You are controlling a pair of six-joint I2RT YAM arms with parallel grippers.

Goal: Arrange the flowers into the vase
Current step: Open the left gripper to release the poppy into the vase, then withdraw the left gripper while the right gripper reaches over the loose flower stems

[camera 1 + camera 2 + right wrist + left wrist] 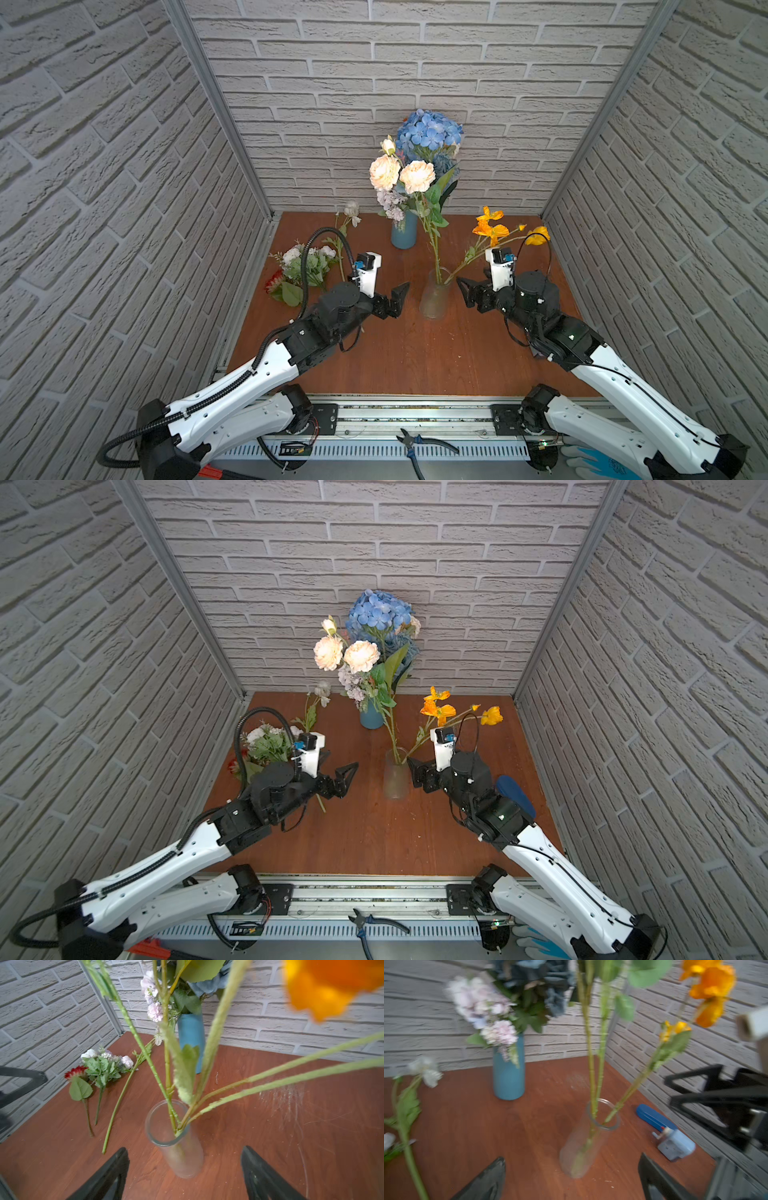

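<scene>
A clear glass vase [435, 296] [176, 1147] stands mid-table. It holds a tall stem with peach blooms [401, 174] and the orange poppies [492, 228], which lean to the right. My left gripper [400, 297] [572, 1159] is open just left of the vase and empty. My right gripper [464, 293] [185, 1149] is open just right of it, also empty. On the table at left lie a white bunch [309, 262], a red daisy [75, 1072] and a white long-stemmed flower [352, 210].
A blue vase [404, 235] at the back wall holds the blue hydrangea [430, 129] and lilac blooms [390, 203]. A blue stapler-like object [652, 1115] and a pale blue device [677, 1145] lie near the right wall. Pliers [415, 442] rest on the front rail.
</scene>
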